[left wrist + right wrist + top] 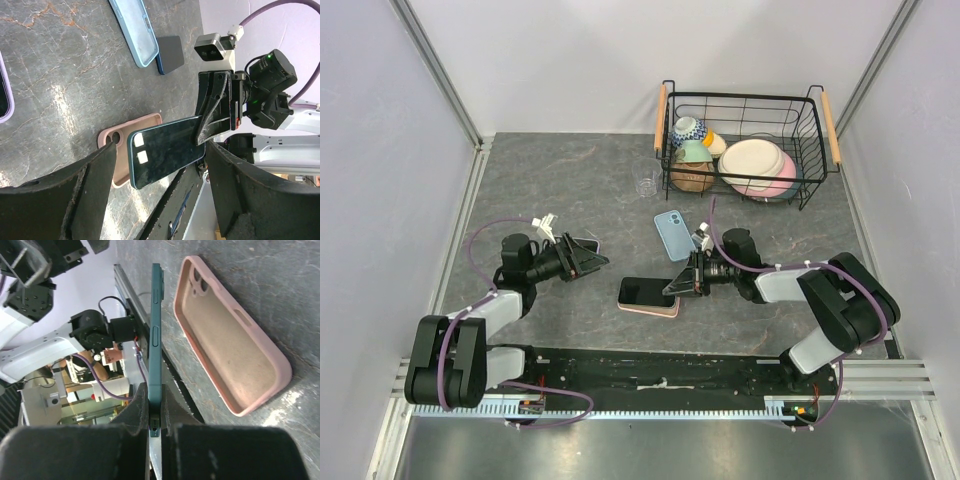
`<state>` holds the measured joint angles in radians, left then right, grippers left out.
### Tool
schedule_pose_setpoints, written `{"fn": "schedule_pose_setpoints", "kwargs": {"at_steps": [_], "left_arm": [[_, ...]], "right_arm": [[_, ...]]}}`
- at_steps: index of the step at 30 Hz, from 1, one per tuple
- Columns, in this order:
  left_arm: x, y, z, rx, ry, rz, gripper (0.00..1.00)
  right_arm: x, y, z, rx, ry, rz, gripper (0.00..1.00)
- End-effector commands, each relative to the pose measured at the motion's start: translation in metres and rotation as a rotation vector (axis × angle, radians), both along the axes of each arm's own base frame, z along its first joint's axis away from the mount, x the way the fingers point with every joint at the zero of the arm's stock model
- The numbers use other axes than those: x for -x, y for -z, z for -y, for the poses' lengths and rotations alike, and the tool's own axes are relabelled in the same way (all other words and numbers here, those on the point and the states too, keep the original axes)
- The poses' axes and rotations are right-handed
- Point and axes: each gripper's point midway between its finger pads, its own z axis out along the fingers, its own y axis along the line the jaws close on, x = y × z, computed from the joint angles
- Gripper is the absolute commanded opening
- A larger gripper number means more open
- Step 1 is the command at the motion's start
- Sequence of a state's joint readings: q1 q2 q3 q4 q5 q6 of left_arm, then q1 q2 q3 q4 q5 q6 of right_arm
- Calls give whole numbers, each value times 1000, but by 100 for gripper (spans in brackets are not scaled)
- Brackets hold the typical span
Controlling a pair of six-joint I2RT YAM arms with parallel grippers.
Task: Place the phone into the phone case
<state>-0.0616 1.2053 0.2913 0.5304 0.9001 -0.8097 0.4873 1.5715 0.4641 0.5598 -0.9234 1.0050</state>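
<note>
**Item 1, phone.** We list it as grasped by the right hand, which is clenched on its bottom end. The rest of its body reaches out ahead of that hand. It is held level, screen up, with its back turned to the case below. It does not yet touch the case.

**Item 2, pink case.** It lies on the desk directly under the right hand's load, open side up. Its camera-cutout end shows just past the phone's far end. We judge the flat, parallel hold is meant to let the phone drop straight into the shell, far end first.

**Item 3, left hand.** It is released, its fingers spread and holding nothing. It stands well apart, facing the right hand across the phone, and we judge it is placed to steady the case.

**Item 4, sundries.** A blue case lies just beyond the right hand. A wire basket of dishes stands farther off.
</note>
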Motion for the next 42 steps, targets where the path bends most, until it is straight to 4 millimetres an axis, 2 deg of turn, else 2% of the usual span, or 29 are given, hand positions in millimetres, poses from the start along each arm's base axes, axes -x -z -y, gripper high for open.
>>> {"fn": "schedule_pose_setpoints", "kwargs": {"at_steps": [1, 20, 30, 38, 42], "left_arm": [[0, -7, 4, 17, 30, 31, 79], [1, 1, 9, 5, 42, 10, 77], [2, 5, 14, -5, 53, 6, 77], [4, 10, 25, -17, 86, -14, 76], [6, 14, 31, -25, 105, -24, 76]], "right_arm": [[-4, -7, -2, 11, -40, 84, 0], [-5, 29, 6, 165, -46, -2, 0], [-7, 37, 8, 190, -24, -23, 0], [-19, 27, 0, 165, -32, 1, 0], [-21, 34, -1, 166, -45, -20, 0]]}}
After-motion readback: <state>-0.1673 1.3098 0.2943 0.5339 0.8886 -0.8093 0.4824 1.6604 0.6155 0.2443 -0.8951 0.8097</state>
